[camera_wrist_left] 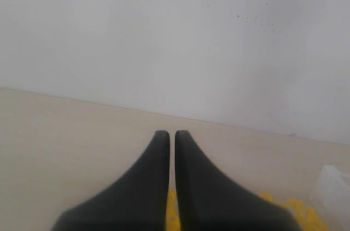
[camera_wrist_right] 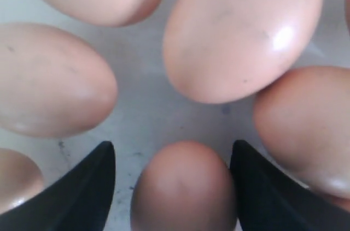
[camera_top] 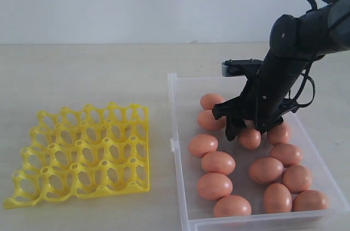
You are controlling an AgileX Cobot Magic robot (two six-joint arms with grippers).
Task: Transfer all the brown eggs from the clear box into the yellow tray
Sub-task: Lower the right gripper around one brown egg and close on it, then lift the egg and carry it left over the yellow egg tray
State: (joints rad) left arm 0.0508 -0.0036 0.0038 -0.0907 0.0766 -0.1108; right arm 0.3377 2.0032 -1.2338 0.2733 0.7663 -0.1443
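one clear box (camera_top: 174,127) and one yellow tray (camera_top: 87,163) of twenty cups lie side by side on a pale wooden table (camera_top: 82,72) before a white wall (camera_top: 136,1). thirteen brown eggs (camera_top: 218,163) can be counted, all in the box, though the arm may hide more. the right wrist and exterior views show the right gripper (camera_wrist_right: 172,144) spread wide astride one egg (camera_wrist_right: 183,187), while only the left wrist view shows the left gripper (camera_wrist_left: 168,132), clenched, with yellow lattice beneath it.

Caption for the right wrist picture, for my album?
Open right gripper straddling one brown egg, neighbours crowding the clear box floor.
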